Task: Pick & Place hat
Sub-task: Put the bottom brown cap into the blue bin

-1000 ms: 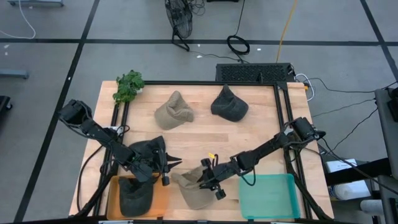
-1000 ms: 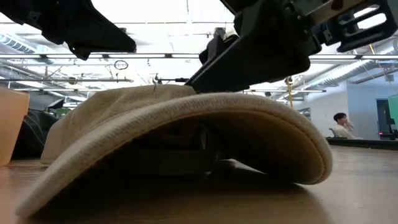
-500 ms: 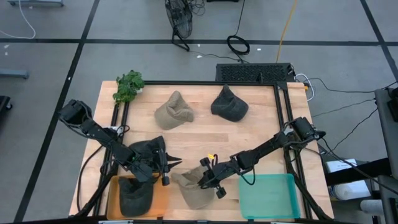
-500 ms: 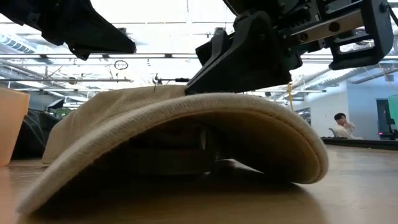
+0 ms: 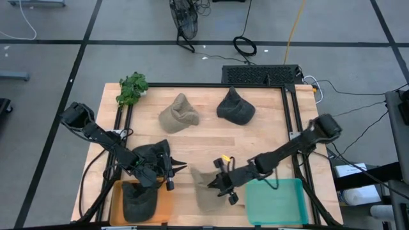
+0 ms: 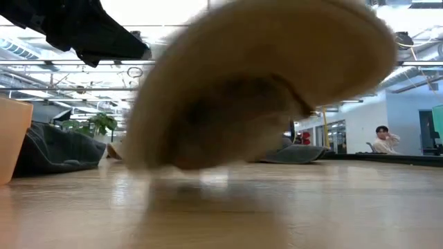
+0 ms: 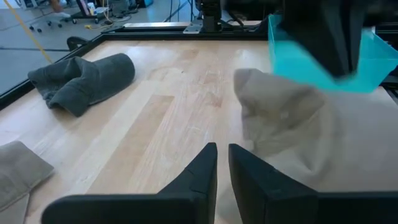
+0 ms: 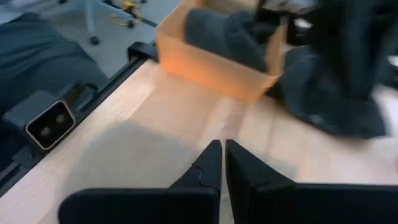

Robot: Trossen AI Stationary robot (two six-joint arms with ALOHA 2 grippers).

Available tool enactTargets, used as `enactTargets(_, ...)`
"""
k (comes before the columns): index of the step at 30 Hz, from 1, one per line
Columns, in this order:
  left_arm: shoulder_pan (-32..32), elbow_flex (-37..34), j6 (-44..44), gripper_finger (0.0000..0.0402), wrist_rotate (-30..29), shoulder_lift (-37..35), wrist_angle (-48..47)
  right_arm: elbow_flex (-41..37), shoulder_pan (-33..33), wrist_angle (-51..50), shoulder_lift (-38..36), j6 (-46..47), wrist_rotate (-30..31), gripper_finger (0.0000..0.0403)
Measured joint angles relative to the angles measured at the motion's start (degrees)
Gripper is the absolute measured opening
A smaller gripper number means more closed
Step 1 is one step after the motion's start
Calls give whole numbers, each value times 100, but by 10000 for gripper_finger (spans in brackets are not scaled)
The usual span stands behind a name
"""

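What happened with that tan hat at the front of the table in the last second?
The right claw shut on the tan hat, lifted its brim off the table and carried it a little toward the teal bin. The left claw kept hold of the dark hat above the orange bin. The two hats at the back and the plant did not move.

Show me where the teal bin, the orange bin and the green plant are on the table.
teal bin [image 5: 279, 203], high view, on its bare floor.
orange bin [image 5: 165, 203], high view, on its floor beside the dark hat inside.
green plant [image 5: 132, 88], high view, on the middle of its leaves.
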Motion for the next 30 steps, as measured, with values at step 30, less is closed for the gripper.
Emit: enactTargets(30,125,2,-87,51,28,0,-27,-977,206,1473,397,1403,1,129)
